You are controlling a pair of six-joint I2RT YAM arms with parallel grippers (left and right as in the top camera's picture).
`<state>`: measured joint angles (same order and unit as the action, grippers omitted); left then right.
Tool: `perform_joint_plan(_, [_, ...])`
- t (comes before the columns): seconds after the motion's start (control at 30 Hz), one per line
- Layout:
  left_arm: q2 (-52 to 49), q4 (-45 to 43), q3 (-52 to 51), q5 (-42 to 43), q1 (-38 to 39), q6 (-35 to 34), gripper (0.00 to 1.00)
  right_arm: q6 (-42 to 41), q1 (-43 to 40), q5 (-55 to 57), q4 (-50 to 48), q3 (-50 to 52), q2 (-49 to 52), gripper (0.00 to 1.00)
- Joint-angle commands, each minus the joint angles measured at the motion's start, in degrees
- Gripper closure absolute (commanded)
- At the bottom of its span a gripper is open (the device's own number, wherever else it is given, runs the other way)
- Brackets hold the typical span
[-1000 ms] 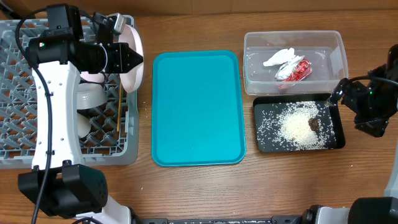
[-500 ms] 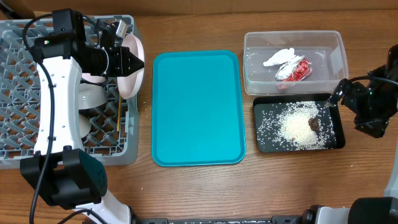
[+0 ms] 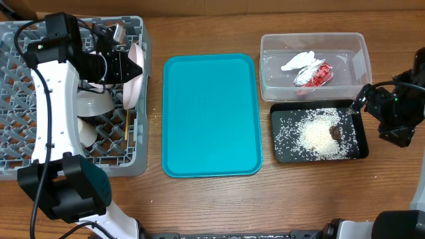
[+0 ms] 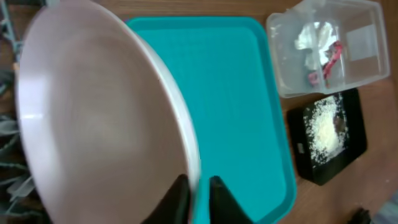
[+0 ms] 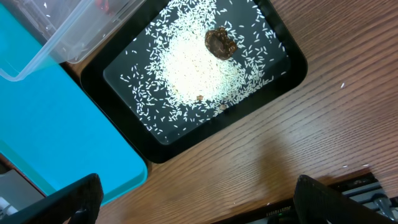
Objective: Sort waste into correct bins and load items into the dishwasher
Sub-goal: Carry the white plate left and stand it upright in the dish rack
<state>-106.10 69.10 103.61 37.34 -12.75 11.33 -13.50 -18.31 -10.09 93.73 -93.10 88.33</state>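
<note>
While the overhead view is mostly arm on the left side, the left gripper (image 3: 131,66) shows over the right edge of the grey dish rack (image 3: 73,171). The large white plate (image 3: 135,85) stands on edge there, inside the rack's right wall. A white-pink bowl (image 3: 93,101) sits in the rack under the arm, and the chopsticks (image 3: 126,124) lie in the grid just beside it. The teal tray (image 3: 211,114) lies flat mid-table, near the rack. On the far right, the clear tub (image 3: 362,63) holds the red-and-silver wrapper (image 3: 314,75) and the white tissue (image 3: 299,61), which touch each other. The black tray (image 3: 282,157) sits just in front of the tub. The rice (image 3: 317,137) is heaped in it, with the brown lump (image 3: 335,132) at the pile's right edge.

Left wrist view: the plate fills the left half, tilted. Its rim runs down between the two fingertips (image 4: 179,198). The jaws are narrow and pinch that rim. The teal tray, tub and black tray show beyond.

Right wrist view: the right gripper (image 5: 196,193) hangs over bare wooden table (image 5: 298,130), just beside the black tray. Its jaws are spread wide, with nothing between them. Rice and lump are in the tray. A tub corner and the teal tray's edge show at left.
</note>
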Motion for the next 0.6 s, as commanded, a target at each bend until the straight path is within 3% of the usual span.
perform_joint_plan(0.0, [-0.4,0.4,-0.3,-3.9,-0.2,1.6,0.68,0.0,-0.1,0.2,-0.2,-0.7,-1.6,0.0])
perform_joint_plan(0.27, [0.9,1.8,-0.3,-3.9,-0.2,0.2,0.0,0.0,-0.1,0.2,-0.1,-0.7,-1.6,0.0])
perform_joint_plan(0.57, [9.3,2.1,-0.3,-15.9,1.2,-5.4,0.0,0.0,1.7,-2.9,-3.5,-0.7,-2.1,0.0])
